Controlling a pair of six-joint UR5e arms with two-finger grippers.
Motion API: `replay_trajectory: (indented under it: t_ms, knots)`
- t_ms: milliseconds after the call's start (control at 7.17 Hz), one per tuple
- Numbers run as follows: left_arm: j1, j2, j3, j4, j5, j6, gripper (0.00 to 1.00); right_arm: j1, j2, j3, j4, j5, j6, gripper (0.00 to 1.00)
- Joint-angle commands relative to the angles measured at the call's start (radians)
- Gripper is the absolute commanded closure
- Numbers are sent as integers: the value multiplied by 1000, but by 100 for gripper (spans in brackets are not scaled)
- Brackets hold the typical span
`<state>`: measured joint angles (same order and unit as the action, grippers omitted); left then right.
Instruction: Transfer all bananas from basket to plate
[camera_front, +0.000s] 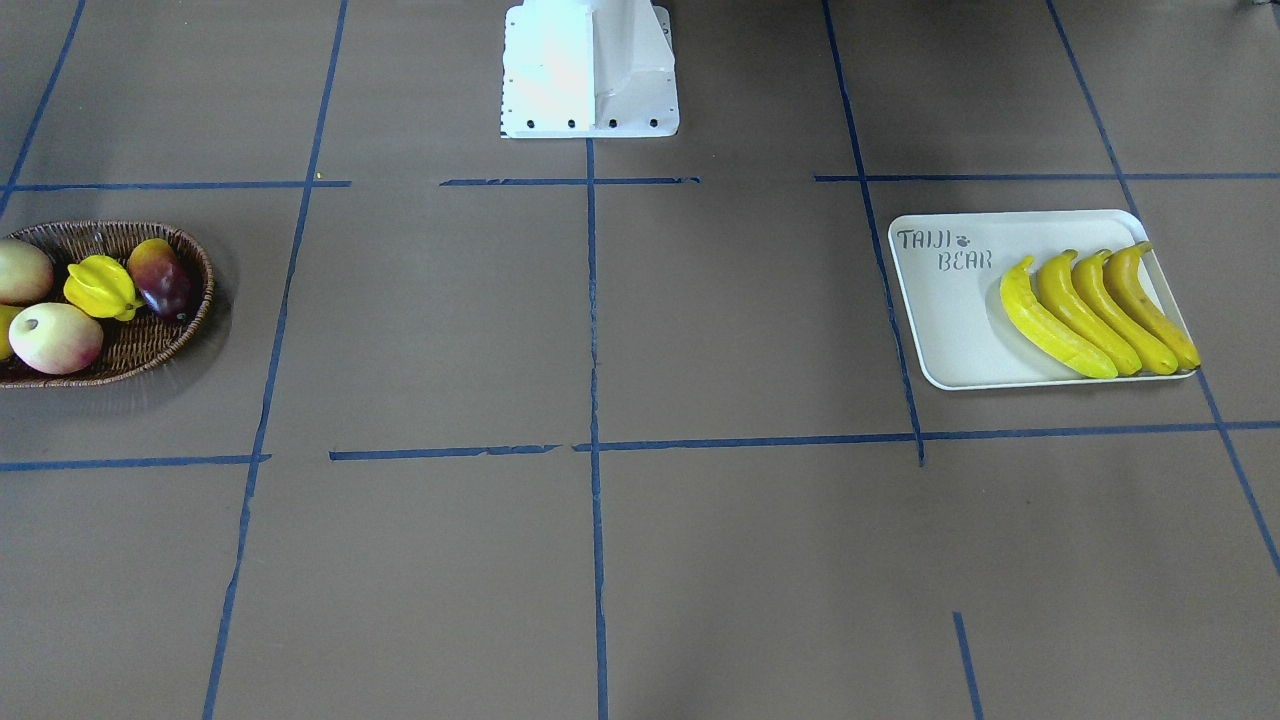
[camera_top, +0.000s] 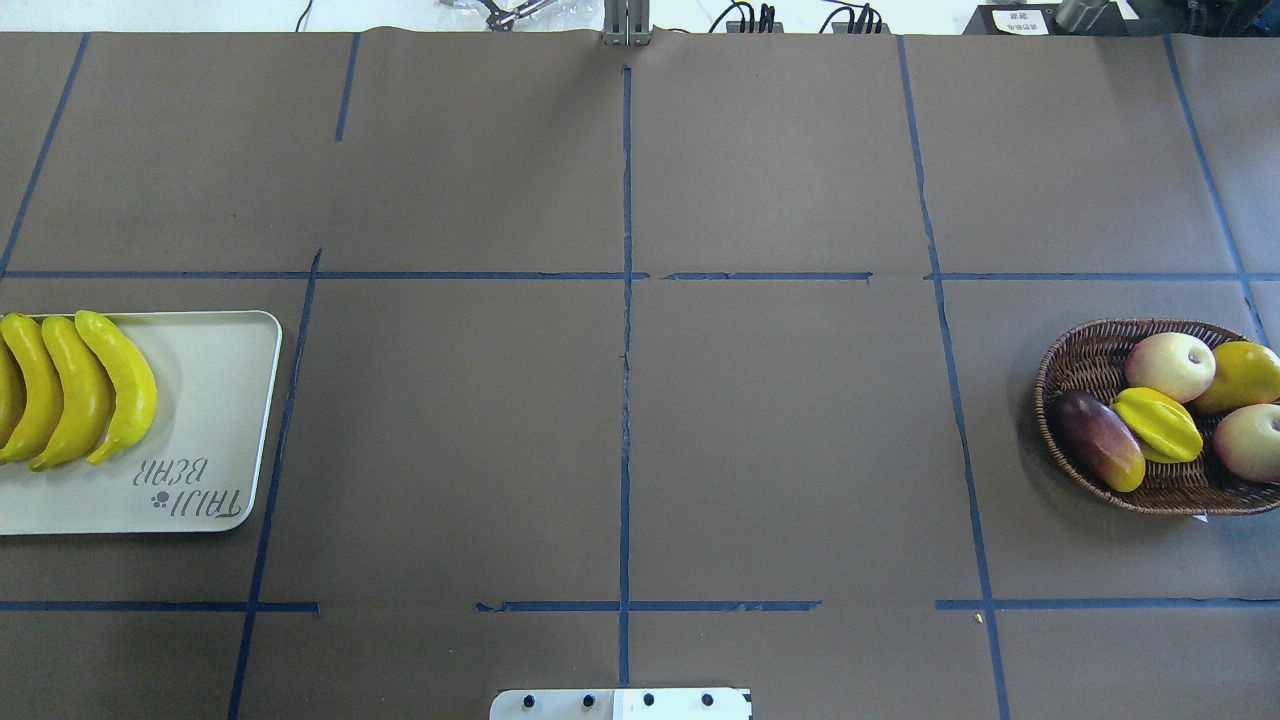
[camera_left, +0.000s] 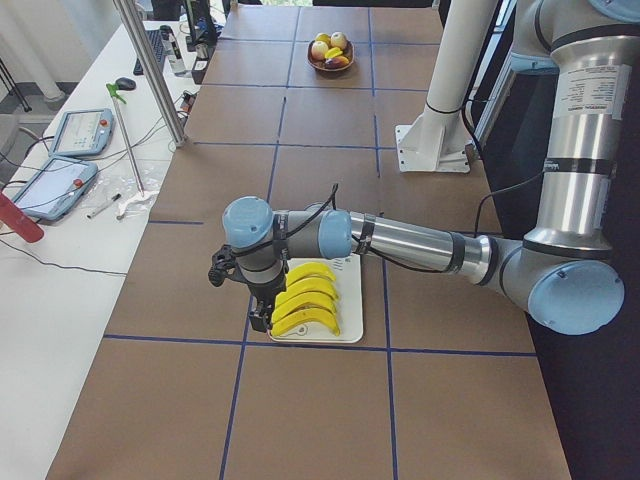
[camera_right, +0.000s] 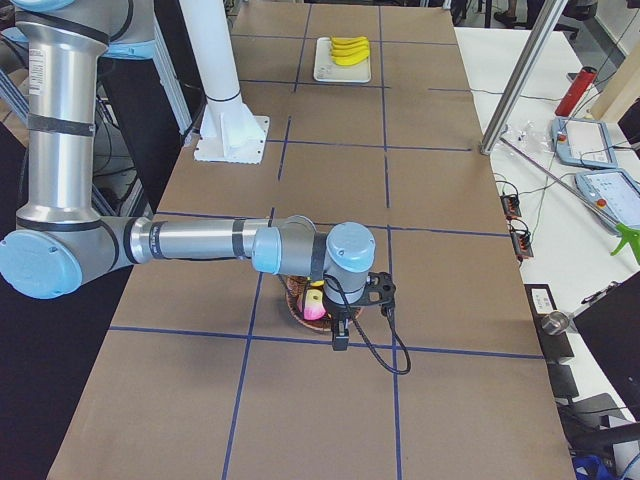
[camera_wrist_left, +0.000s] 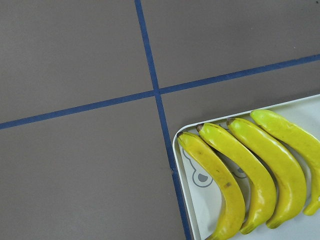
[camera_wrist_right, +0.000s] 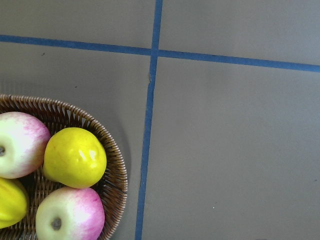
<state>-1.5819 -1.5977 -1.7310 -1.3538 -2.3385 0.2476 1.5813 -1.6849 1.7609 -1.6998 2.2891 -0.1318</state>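
The bananas (camera_front: 1080, 310) on the plate (camera_front: 950, 330) close below the left pincer (camera_left: 259, 316), whose opening cannot be told, could be knocked off by a low swing.

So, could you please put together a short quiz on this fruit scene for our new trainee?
1. How many bananas lie on the plate?
2. True or false: a banana lies in the basket.
3. Which fruit lies right beside the dark red mango in the basket? A) starfruit B) orange C) grapes

Key: 1. four; 2. false; 3. A
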Motion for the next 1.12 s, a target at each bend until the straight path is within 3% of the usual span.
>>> replay_trajectory:
  t_ms: [0, 976]
  knots:
    - [-1, 37, -5, -4, 4, 2, 0, -1, 2, 0, 8, 1, 1, 0]
    - [0, 39, -5, -2, 7, 6, 0, -1, 1, -3, 34, 3, 3, 0]
